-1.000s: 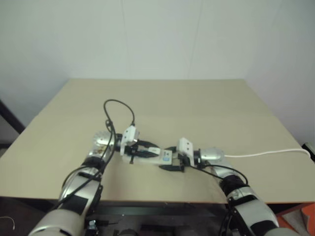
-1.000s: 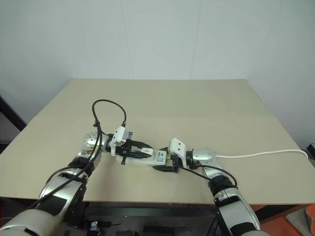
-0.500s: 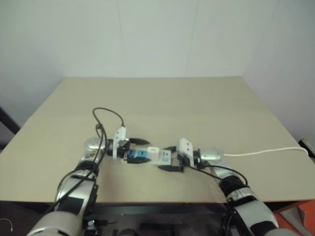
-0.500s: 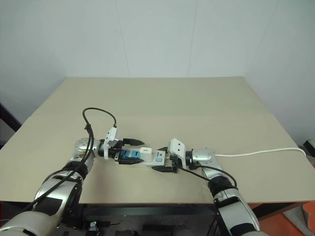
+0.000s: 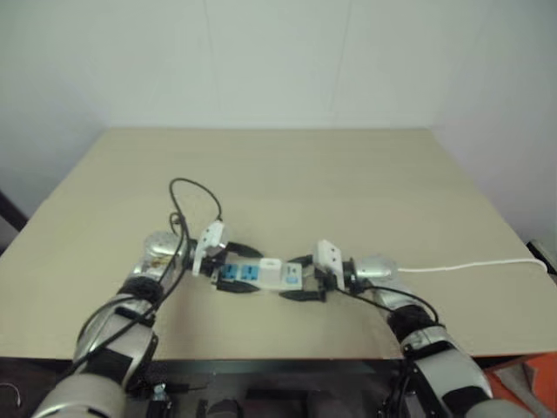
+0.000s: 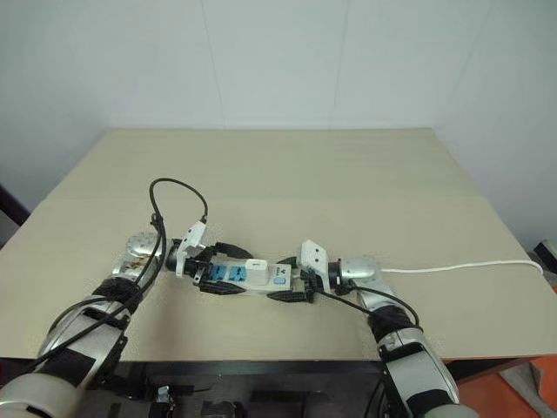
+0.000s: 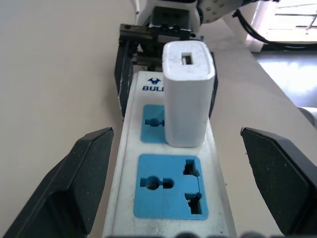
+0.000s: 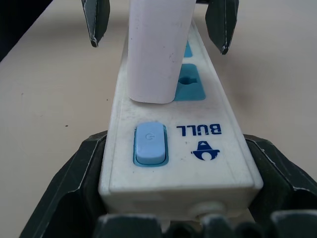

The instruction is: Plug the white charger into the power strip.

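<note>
The power strip (image 6: 228,275) lies near the table's front edge, its cord (image 6: 461,268) running off to the right. The white charger (image 6: 256,264) stands upright in one of its blue sockets, next to the switch (image 8: 149,144). My left gripper (image 6: 244,272) is open, its fingers (image 7: 84,178) wide apart on either side of the strip's left end and clear of the charger (image 7: 188,94). My right gripper (image 6: 285,279) is shut on the strip's right end, with its fingers (image 8: 74,188) pressed against both long sides.
The tan table (image 6: 348,192) stretches back to a white wall. A black cable loop (image 6: 178,196) rises from my left wrist. The table's front edge (image 6: 261,355) runs just below the strip.
My left gripper has opened, let go of the charger and drawn back a little to the left. The charger stays standing in the strip. The right gripper keeps its hold.
</note>
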Controlling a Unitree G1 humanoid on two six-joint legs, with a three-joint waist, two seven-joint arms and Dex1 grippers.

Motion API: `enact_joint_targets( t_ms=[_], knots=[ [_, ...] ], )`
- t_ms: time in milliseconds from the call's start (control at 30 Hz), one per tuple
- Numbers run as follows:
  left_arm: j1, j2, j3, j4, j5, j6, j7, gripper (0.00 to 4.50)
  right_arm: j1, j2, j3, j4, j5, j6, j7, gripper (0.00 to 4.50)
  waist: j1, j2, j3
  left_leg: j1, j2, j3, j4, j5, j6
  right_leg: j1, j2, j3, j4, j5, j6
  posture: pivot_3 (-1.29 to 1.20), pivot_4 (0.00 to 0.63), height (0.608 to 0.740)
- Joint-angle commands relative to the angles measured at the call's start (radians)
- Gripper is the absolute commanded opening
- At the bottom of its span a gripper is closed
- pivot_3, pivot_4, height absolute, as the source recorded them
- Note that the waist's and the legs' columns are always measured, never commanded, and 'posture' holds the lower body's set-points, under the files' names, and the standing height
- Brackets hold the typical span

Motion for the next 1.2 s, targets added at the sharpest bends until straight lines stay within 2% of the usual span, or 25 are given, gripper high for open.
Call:
enact_joint_targets(
  t_ms=[33, 300, 400, 600, 733, 1000, 1200],
  knots=[
    [-0.015, 0.025, -0.064, -0.074, -0.075, -0.03, -0.003, 4.49, -0.015, -0.003, 0.004, 0.019, -0.013, 0.006, 0.01, 3.42, 0.0, 0.0, 0.002, -0.001, 0.0, 0.0, 0.0, 0.0, 0.0, -0.001, 0.0, 0.0, 0.0, 0.0, 0.0, 0.0, 0.15, 0.74],
    [-0.054, -0.043, -0.039, -0.048, -0.13, -0.025, -0.003, 4.49, -0.009, 0.004, 0.004, 0.026, -0.023, -0.011, 0.005, 3.42, -0.001, -0.002, 0.007, -0.002, 0.0, 0.0, 0.002, 0.0, 0.0, -0.001, 0.0, 0.0, 0.0, 0.0, 0.0, 0.0, 0.15, 0.74],
    [-0.057, -0.077, 0.01, -0.017, -0.133, -0.026, -0.003, 4.49, -0.003, 0.001, 0.003, 0.021, -0.027, -0.014, -0.003, 3.42, -0.001, -0.002, 0.007, -0.001, 0.0, 0.0, 0.002, 0.0, 0.0, -0.001, 0.001, 0.0, 0.0, 0.0, 0.0, 0.0, 0.15, 0.74],
    [-0.052, -0.082, 0.009, -0.004, -0.107, -0.029, -0.003, 4.49, 0.01, -0.009, 0.004, 0.012, -0.03, -0.018, -0.006, 3.42, 0.0, -0.002, 0.007, -0.002, 0.0, 0.0, 0.002, 0.0, 0.0, -0.001, 0.0, 0.0, 0.0, 0.0, 0.0, 0.0, 0.15, 0.74],
    [-0.046, -0.07, -0.01, 0.005, -0.102, -0.001, -0.003, 3.63, 0.008, -0.01, 0.004, 0.012, -0.032, -0.021, -0.01, 3.42, 0.0, -0.003, 0.007, -0.001, 0.0, 0.0, 0.002, 0.0, 0.0, -0.001, 0.0, 0.0, 0.0, 0.0, 0.0, 0.0, 0.15, 0.74],
    [-0.031, -0.065, -0.023, 0.005, -0.087, 0.056, -0.003, 1.07, 0.002, -0.005, 0.009, 0.018, -0.037, -0.026, -0.018, 3.42, 0.0, -0.003, 0.007, -0.001, 0.0, 0.0, 0.002, 0.0, 0.0, 0.0, 0.0, 0.0, 0.001, 0.0, 0.0, 0.0, 0.15, 0.74],
    [-0.02, -0.071, -0.008, 0.015, -0.056, 0.034, -0.003, 1.02, 0.003, -0.005, 0.012, 0.019, -0.037, -0.029, -0.018, 3.42, 0.0, -0.003, 0.007, 0.0, 0.0, 0.0, 0.003, 0.0, 0.0, 0.0, 0.0, 0.0, 0.001, 0.0, 0.001, 0.0, 0.15, 0.74]
  ],
)
